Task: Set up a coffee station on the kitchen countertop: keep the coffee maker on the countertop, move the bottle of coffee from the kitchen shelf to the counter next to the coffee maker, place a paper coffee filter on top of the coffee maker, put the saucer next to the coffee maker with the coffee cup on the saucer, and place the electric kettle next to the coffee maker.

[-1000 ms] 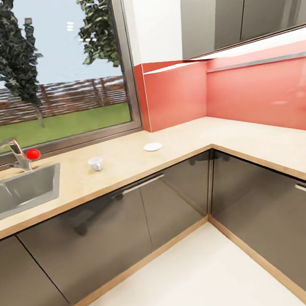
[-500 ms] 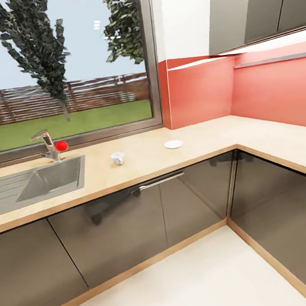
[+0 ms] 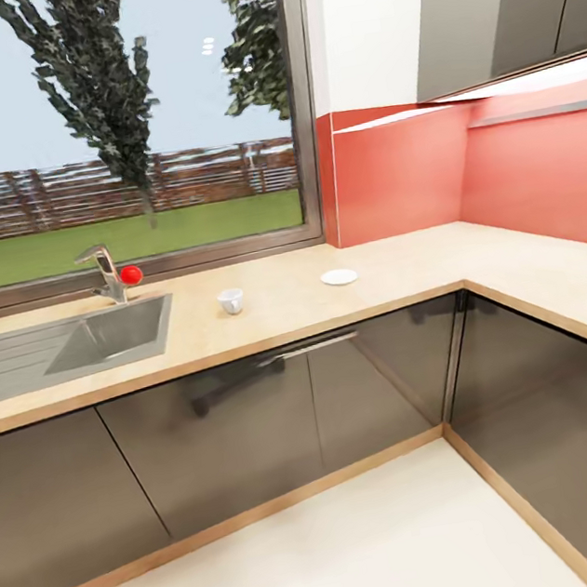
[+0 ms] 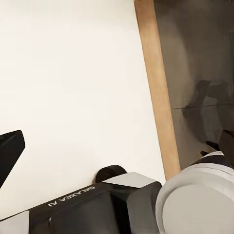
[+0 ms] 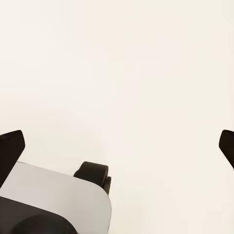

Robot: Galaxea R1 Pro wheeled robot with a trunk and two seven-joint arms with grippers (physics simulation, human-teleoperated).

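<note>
On countertop (image 3: 393,264): cup (image 3: 231,301), saucer (image 3: 339,276) apart.

Coffee cup (image 3: 231,301) on countertop (image 3: 286,309) between sink (image 3: 75,343) and saucer (image 3: 339,276).

The L-shaped beige countertop (image 3: 402,263) carried a white coffee cup (image 3: 231,301) and, well apart, a white saucer (image 3: 339,277). A steel sink (image 3: 57,348) sat recessed beside the cup.

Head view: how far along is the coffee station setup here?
Nothing looks done. The coffee cup and saucer sit apart on the countertop, cup not on saucer. Both grippers are open over the floor, holding nothing. Every placement remains.
</note>
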